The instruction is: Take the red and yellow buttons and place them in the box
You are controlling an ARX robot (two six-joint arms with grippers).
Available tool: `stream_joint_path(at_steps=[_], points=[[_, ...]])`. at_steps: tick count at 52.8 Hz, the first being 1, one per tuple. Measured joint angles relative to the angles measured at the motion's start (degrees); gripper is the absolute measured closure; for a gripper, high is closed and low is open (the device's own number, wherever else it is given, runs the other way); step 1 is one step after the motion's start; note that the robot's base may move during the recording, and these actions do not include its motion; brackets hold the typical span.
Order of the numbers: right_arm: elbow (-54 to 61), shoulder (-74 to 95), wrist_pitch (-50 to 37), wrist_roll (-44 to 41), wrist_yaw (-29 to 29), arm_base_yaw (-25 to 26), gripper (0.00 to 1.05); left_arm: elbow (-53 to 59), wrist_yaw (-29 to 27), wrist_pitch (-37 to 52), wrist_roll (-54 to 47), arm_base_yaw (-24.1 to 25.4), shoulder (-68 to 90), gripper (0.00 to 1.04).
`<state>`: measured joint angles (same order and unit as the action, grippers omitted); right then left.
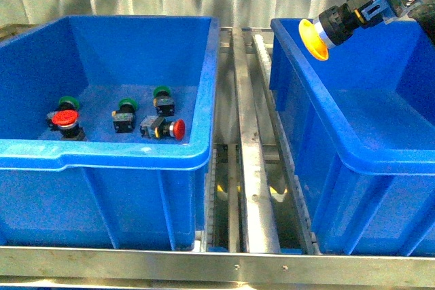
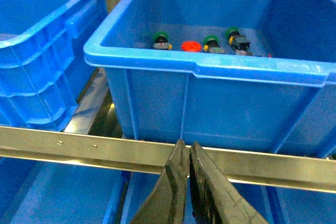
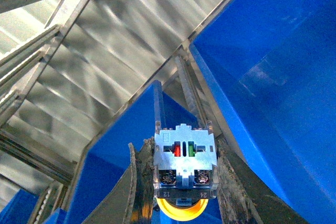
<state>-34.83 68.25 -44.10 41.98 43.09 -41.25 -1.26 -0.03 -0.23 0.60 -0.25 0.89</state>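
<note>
Two fingers (image 3: 233, 187) of the right gripper (image 1: 374, 5) are clamped on the grey contact block of a yellow button (image 1: 340, 22). It is held in the air, cap tilted downward, above the far inner corner of the right box (image 1: 380, 100). The right wrist view shows the block's terminals between the fingers, with the yellow cap below.

Across the roller track (image 1: 253, 140), the left box (image 1: 102, 154) holds two red buttons. One (image 1: 66, 121) stands near its left wall and one (image 1: 170, 128) lies on its side near the right wall. Three green switches (image 1: 126, 110) sit around them.

The left gripper (image 2: 188, 182) has its jaws pressed together on nothing, low in front of that box and beneath a metal rail (image 2: 105, 150).
</note>
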Motion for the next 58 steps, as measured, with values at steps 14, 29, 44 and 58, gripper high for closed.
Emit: stream_joint_path(at_steps=[14,29,44,58], points=[[0.42,-0.35,0.5,-0.31,1.9,0.0,0.8,0.0,0.0,0.07,0.0,0.0,-0.04,0.54],[1.53,-0.98,0.92,-3.3,2.86,-0.13,0.8,0.0,0.0,0.07,-0.13,0.0,-0.04,0.07],[2.36,-1.38,1.55,-3.23,3.37,-0.35,0.8,0.0,0.0,0.07,-0.13,0.0,-0.04,0.08],[3.21,-2.43,2.56,-2.86,3.23,-0.13,0.8,0.0,-0.17,0.07,-0.13,0.0,-0.04,0.08]])
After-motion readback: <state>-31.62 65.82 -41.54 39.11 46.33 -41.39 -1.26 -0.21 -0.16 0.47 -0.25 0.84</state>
